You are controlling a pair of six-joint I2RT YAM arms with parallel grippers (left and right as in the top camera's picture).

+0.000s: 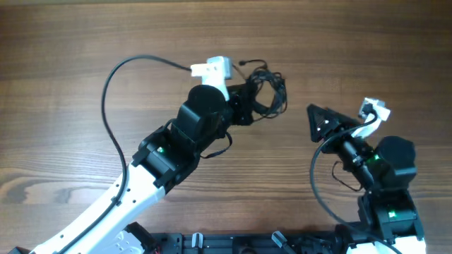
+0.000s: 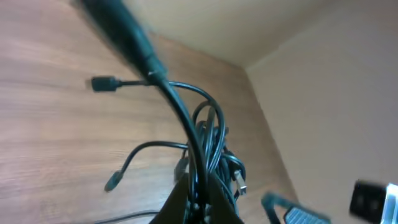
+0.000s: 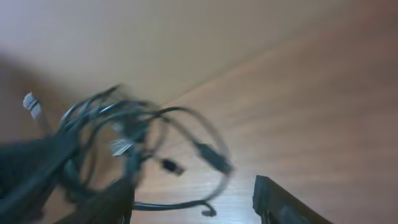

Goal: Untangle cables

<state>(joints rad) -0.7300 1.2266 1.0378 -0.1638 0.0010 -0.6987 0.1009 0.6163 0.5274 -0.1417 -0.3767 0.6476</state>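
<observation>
1. overhead view of a wooden table [image 1: 85,42], with 2 robot arms reaching in from the near edge.
2. the left gripper [image 1: 247,106] is near the middle of the table, its jaws closed tight on the cables [image 1: 272,88].
3. the cables are a small tangle of thin black cords looped together. the tangle sits just past the left gripper's tip, slightly right of centre, toward the far side of the table.
4. in the left wrist view, the left gripper [image 2: 194,202] pinches several strands at the bottom edge. the cables [image 2: 208,127] rise from it in overlapping loops.
5. 2 loose ends reach out to the left of the tangle over the wood: the upper plug [image 2: 102,83] and the lower plug [image 2: 113,182].
6. one of the held cords, its plug end blurred, runs from the top of that view down to the gripper. overhead, a robot cable arcs to the white camera mount [image 1: 214,68] on the left arm.
7. the right gripper [image 1: 316,121] is to the right of the tangle and apart from it.
8. the right wrist view is blurred. the right gripper [image 3: 193,202] has its jaws well apart, gripping nothing. the cables [image 3: 124,124] show left of centre, beyond the fingers.
9. one strand curves low between those fingers. whether it touches them cannot be told.
</observation>
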